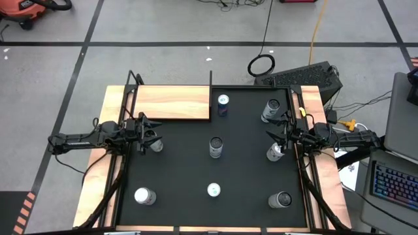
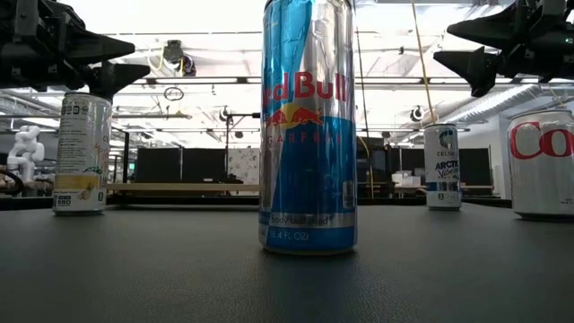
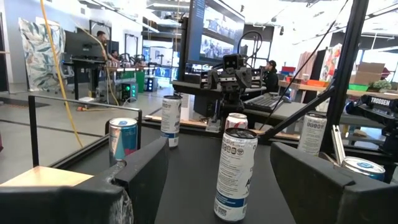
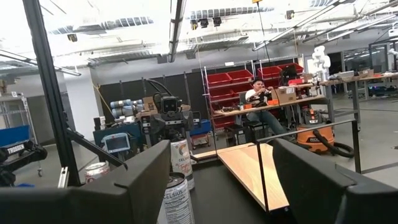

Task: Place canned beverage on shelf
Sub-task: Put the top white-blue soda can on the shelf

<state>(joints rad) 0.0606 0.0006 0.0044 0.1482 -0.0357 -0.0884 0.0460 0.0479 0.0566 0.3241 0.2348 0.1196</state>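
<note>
The large black rectangular mat (image 1: 196,170) covers most of the table and serves as landmark. At its far left corner lies the flat light-wood shelf board (image 1: 171,102), thin black uprights at its corners, nothing standing on it.

Eight cans stand upright on the mat. A blue-and-silver Red Bull can (image 1: 223,104) stands at the far edge, just beside the shelf's right end. A silver can (image 1: 216,147) occupies mid-mat. A white can (image 1: 155,143) stands near the left edge, a Diet Coke can (image 1: 275,152) near the right edge. Others: a silver can (image 1: 271,109) at the far right, a dark-lettered can (image 1: 280,200) at the near right, a pale can (image 1: 144,196) at the near left, a small-topped can (image 1: 213,190) at the near centre.

The left gripper (image 1: 149,136) hangs over the mat's left edge, fingers spread, above the white can without gripping it. The right gripper (image 1: 279,138) hangs over the right edge, fingers likewise apart, the Diet Coke can (image 4: 176,199) just below them, not held.

Assessment: no can is grasped; the pick is outstanding. The right arm looks set to take the Diet Coke can. Recommended: lower squarely so the fingers straddle the body below the rim, clamp mid-height, lift vertically, carry over the intervening cans, and clear the shelf uprights before setting down.
</note>
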